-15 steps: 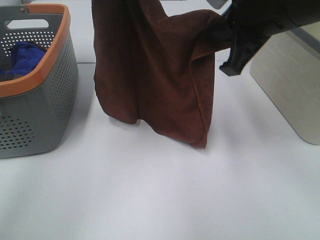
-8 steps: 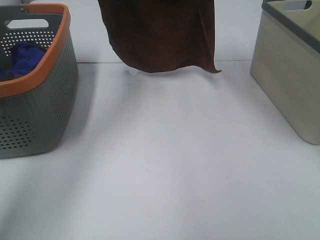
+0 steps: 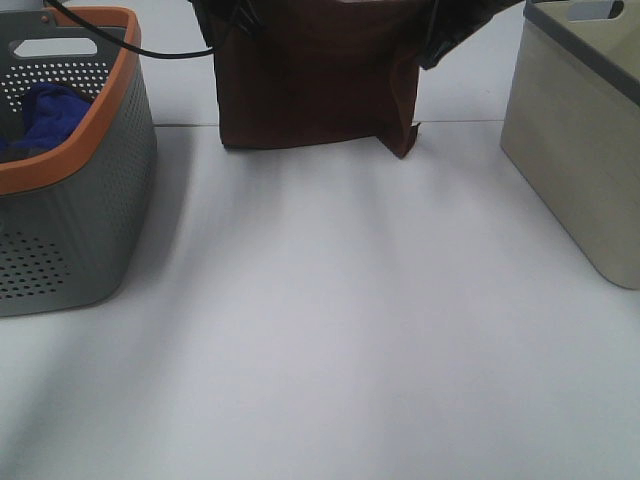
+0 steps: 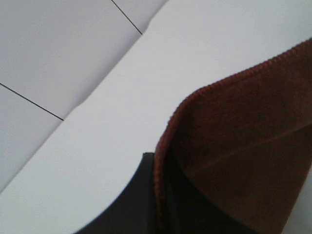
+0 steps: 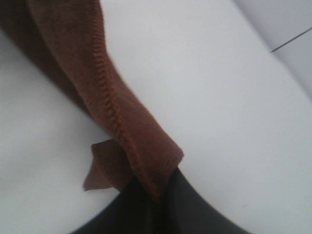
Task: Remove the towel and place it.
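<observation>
Holding towel (image 3: 315, 85) spread over worktop (image 3: 330, 330): placement pending

Found hanging as a flat sheet between the two arms, at the far side of the worktop, between basket (image 3: 90, 200) and bin (image 3: 575, 150) and touching neither. Gripped at one upper corner by left end effector (image 4: 155, 195), pinched closed on the hem. Gripped at the other upper corner by right end effector (image 5: 153, 195), likewise closed on cloth. Cannot tell whether the lower edge touches the worktop or hangs just above it. Judged: removal done, placing step in hand. Next move calls for lowering both corners evenly, laying the sheet flat on bare worktop, then opening both. Worth minding the fold (image 3: 400, 140) at one lower corner.
</observation>
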`<state>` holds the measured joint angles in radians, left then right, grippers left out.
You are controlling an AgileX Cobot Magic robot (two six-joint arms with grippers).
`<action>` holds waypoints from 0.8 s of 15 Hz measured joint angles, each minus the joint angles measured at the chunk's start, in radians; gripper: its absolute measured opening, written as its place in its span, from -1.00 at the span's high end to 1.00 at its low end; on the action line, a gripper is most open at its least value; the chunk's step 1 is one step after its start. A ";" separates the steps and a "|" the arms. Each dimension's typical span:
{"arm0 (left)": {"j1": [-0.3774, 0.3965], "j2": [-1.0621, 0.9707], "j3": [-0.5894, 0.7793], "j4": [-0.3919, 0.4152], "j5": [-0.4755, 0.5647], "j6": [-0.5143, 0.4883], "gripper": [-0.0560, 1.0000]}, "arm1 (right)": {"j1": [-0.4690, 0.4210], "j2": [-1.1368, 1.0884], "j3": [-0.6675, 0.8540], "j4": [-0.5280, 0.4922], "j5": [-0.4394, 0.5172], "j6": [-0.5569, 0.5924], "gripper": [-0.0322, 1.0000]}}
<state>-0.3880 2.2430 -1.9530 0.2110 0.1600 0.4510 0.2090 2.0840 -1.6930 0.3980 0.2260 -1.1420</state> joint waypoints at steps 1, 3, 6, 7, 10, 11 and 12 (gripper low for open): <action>-0.014 0.000 0.000 0.001 0.078 0.009 0.89 | 0.000 0.000 0.000 0.001 0.141 0.000 0.94; -0.052 0.000 0.000 -0.024 0.442 0.086 0.89 | 0.000 0.000 0.000 -0.003 0.474 0.045 0.94; -0.054 0.000 0.000 -0.155 0.725 0.223 0.89 | 0.000 0.000 0.000 -0.014 0.741 0.132 0.94; -0.053 0.000 0.000 -0.211 0.811 0.283 0.89 | 0.000 0.002 0.000 -0.029 0.841 0.167 0.94; -0.053 0.020 0.000 -0.336 1.017 0.432 0.89 | 0.000 0.014 -0.006 -0.066 0.856 0.282 0.94; -0.053 0.038 0.000 -0.346 1.039 0.457 0.89 | 0.000 0.015 0.005 -0.074 0.856 0.309 0.94; -0.053 0.056 0.000 -0.361 1.046 0.467 0.89 | 0.000 0.015 0.030 -0.075 0.857 0.322 0.94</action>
<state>-0.4410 2.2990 -1.9530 -0.1500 1.2060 0.9180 0.2090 2.0990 -1.6630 0.3230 1.0830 -0.8200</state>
